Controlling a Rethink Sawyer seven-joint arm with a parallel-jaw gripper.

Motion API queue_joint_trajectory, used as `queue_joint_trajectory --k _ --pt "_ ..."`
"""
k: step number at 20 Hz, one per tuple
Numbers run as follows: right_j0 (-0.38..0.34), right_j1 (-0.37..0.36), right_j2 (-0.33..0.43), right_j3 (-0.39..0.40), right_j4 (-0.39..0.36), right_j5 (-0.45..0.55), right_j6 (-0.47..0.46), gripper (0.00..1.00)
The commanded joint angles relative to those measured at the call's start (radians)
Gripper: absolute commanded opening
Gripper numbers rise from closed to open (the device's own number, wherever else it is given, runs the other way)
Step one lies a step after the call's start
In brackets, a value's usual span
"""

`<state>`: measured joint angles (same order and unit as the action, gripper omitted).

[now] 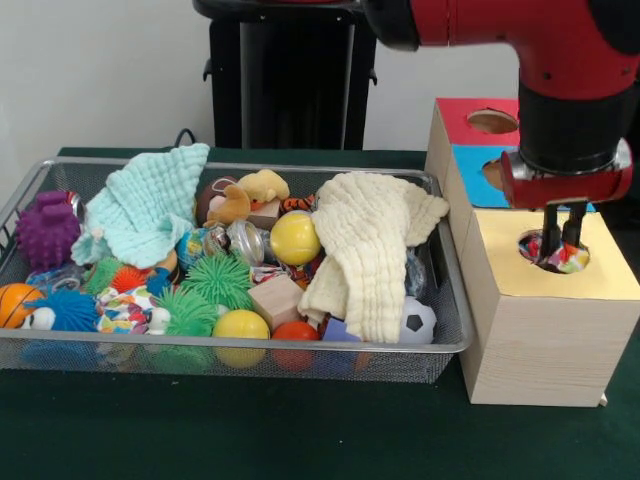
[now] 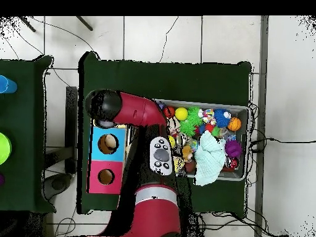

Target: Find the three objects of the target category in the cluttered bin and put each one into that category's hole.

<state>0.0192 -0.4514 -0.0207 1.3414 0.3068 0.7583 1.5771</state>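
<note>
You see the gripper (image 1: 561, 236) above the hole (image 1: 553, 251) of the yellow-topped box (image 1: 545, 300). Its fingers are slightly apart around a printed fabric bundle (image 1: 568, 260) that sits in the hole. Another bundle (image 1: 124, 310) lies in the bin (image 1: 455, 330), front left.

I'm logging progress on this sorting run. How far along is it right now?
In hand: the end effector is down at the hole of the yellow-topped box, with a printed fabric bundle showing in the opening, so one drop is under way. Whether any went in before cannot be seen. Left: at least one similar bundle lies at the bin's front left; the cream cloth may hide more.
</note>
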Motion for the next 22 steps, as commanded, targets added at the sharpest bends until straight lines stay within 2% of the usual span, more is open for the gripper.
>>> queue_joint_trajectory --k 1,4,5,8,10,22 --pt "-0.013 -0.124 -0.002 0.051 0.013 0.214 0.226 0.0" --pt "-0.014 -0.124 -0.002 0.051 0.011 0.198 0.223 0.0" --pt "-0.015 -0.123 0.001 0.054 0.011 0.203 0.226 1.0" --pt "-0.016 -0.089 0.003 0.026 -0.005 0.132 0.208 1.0" --pt "-0.013 -0.081 0.006 0.041 -0.002 0.102 0.214 1.0" --pt "-0.013 -0.051 0.007 0.02 -0.007 0.087 0.216 1.0"
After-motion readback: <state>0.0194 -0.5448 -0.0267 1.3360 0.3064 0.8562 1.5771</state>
